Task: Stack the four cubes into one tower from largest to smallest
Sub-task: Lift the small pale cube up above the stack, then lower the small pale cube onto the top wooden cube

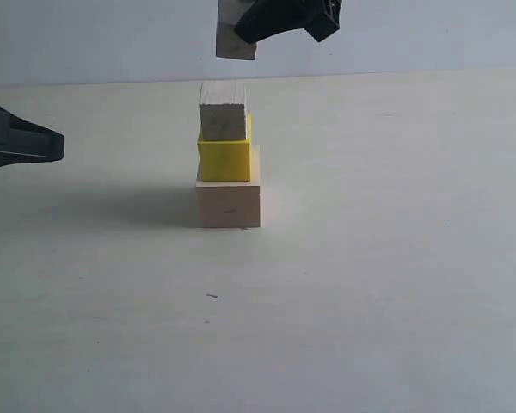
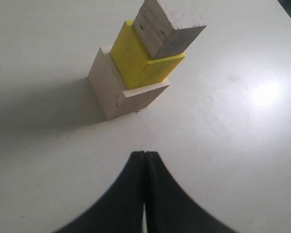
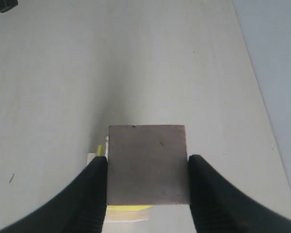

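Note:
On the white table stands a stack of three: the large pale wooden cube (image 1: 228, 205) (image 2: 131, 99) at the bottom, the yellow cube (image 1: 224, 159) (image 2: 136, 58) on it, and the small wooden cube (image 1: 223, 120) (image 2: 169, 26) on top. High above the stack, my right gripper (image 1: 245, 33) (image 3: 148, 167) is shut on the smallest wooden cube (image 1: 236, 40) (image 3: 148, 165), which hides most of the stack in the right wrist view. A yellow strip (image 3: 128, 207) and a pale wooden one show beneath it. My left gripper (image 1: 58, 144) (image 2: 144, 154) hangs shut and empty, well to the left of the stack.
The white table (image 1: 396, 258) ends at a far edge against a pale wall (image 1: 413, 34). A small dark mark (image 1: 211, 296) lies on the table in front of the stack. The left gripper's tip (image 3: 2, 5) shows in a corner of the right wrist view.

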Robot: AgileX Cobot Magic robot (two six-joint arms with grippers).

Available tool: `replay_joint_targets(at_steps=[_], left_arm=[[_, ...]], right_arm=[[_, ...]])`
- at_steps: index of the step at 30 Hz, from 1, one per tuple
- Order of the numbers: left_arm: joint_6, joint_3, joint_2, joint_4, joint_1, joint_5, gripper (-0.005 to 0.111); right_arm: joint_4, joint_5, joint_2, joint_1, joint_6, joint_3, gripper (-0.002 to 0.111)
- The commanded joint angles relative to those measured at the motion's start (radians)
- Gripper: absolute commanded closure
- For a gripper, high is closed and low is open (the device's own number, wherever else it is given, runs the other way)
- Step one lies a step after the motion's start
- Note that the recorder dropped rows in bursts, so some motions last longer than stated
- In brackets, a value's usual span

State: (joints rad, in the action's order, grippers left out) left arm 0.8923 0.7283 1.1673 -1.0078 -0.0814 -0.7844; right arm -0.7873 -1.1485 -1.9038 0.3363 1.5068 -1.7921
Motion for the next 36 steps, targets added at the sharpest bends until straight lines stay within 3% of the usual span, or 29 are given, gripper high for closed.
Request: replay_joint_targets(at_steps=[1, 36], left_arm=[[-0.007, -0.003, -0.007, 0.003, 0.002, -0.003, 0.107], [-0.007, -0.003, -0.007, 0.011, 0.002, 0.023, 0.107]], right_arm=[[-0.042, -0.004, -0.005, 0.001, 0.020, -0.006, 0.108], [-0.074, -0.007, -0.067, 0.001, 0.013, -0.006, 0.108]])
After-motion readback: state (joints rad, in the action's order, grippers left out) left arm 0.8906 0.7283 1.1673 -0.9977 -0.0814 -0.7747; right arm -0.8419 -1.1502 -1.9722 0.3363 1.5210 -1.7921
